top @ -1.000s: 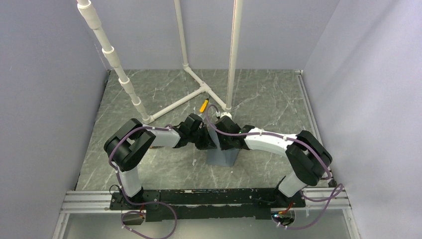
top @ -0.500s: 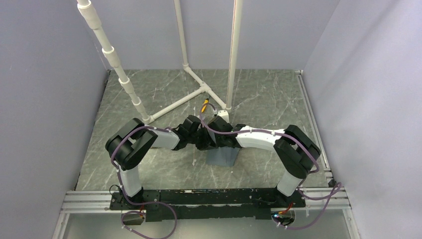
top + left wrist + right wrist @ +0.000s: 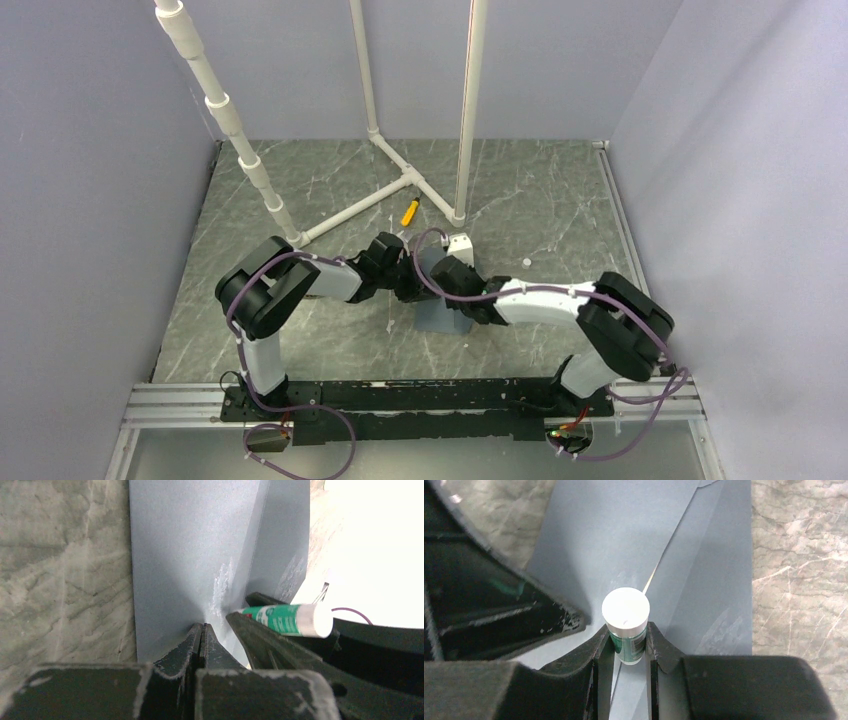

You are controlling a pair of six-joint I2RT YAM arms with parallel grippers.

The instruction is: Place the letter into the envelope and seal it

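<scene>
The envelope (image 3: 445, 322) lies flat on the table (image 3: 560, 200). On it the left gripper (image 3: 201, 630) presses with jaws clenched, and just above it the right gripper (image 3: 625, 642) grasps a glue stick (image 3: 625, 611) (green, white-capped).

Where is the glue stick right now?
The glue stick is clamped in the right tool, centre of top view, over the envelope beside the left tool.

Left arm (image 3: 325, 280) and right arm (image 3: 545, 298): white shell links between bulky black joint housings, black bases. Purple cables (image 3: 232, 320) run in loose loops along each. Fingers (image 3: 192, 645) black, wedge-shaped, edges chipped and flecked pale grey.
</scene>
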